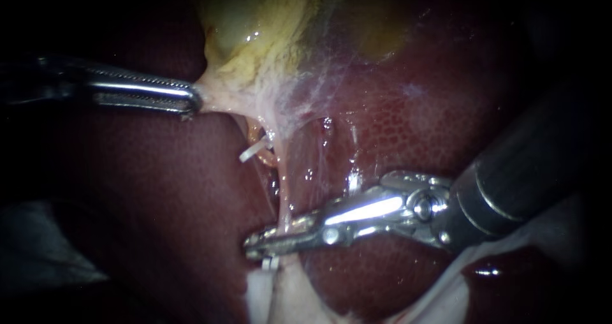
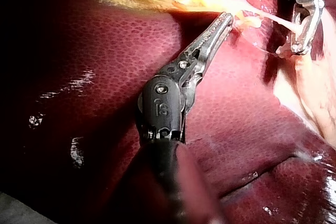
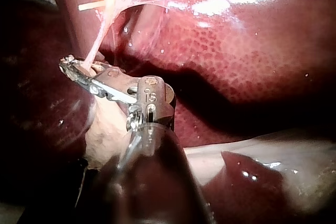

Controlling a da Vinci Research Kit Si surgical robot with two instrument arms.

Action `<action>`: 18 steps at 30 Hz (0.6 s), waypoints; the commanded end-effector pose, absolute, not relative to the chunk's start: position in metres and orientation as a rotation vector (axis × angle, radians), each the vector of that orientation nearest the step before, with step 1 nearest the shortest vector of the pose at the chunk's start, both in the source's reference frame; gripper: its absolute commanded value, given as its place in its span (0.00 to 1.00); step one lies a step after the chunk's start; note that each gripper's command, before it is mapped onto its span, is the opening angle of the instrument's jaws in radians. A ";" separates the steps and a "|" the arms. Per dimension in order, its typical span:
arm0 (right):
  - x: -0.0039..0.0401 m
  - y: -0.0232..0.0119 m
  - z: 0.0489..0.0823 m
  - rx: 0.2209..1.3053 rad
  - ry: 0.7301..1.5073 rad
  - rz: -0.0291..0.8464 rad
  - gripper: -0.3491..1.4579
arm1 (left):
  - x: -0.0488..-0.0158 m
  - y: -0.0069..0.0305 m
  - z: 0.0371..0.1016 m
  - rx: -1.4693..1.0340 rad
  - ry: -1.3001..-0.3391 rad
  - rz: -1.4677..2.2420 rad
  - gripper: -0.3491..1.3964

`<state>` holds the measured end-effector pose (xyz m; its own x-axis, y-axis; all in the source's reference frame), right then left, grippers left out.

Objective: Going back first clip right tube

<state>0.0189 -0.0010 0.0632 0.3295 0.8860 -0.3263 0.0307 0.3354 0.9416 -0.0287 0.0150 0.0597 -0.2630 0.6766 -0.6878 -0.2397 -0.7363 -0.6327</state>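
Right tube, a thin pale pinkish strand point(image 1: 282, 196), carrying a small white clip point(image 1: 270, 263), at the tip of the right instrument point(image 1: 255, 244).
The tube is stretched tight and almost straight; it runs to the tip of this instrument and crosses it there. The clip sits across the tube at the tip, mostly hidden by the jaws of this instrument. Whether the clip touches the instrument, I cannot tell.

Glossy wet liver point(image 1: 414, 126); polished-metal right instrument point(image 1: 256, 244)
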 end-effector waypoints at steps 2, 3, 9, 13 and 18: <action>0.0194 -0.0017 0.0642 1.048 1.106 0.700 0.23 | -0.0287 0.0150 0.0596 -1.404 -0.549 2.038 0.00; 0.0197 -0.0021 0.0648 1.032 1.114 0.684 0.32 | -0.0287 0.0150 0.0596 -1.404 -0.549 2.038 0.00; 0.0200 -0.0030 0.0682 0.975 1.115 0.682 0.45 | -0.0287 0.0150 0.0596 -1.404 -0.549 2.039 0.00; 0.0191 -0.0021 0.0693 0.877 1.096 0.701 0.46 | -0.0286 0.0150 0.0597 -1.405 -0.550 2.039 0.00; 0.0176 -0.0014 0.0692 0.803 1.103 0.707 0.47 | -0.0284 0.0150 0.0597 -1.405 -0.550 2.039 0.00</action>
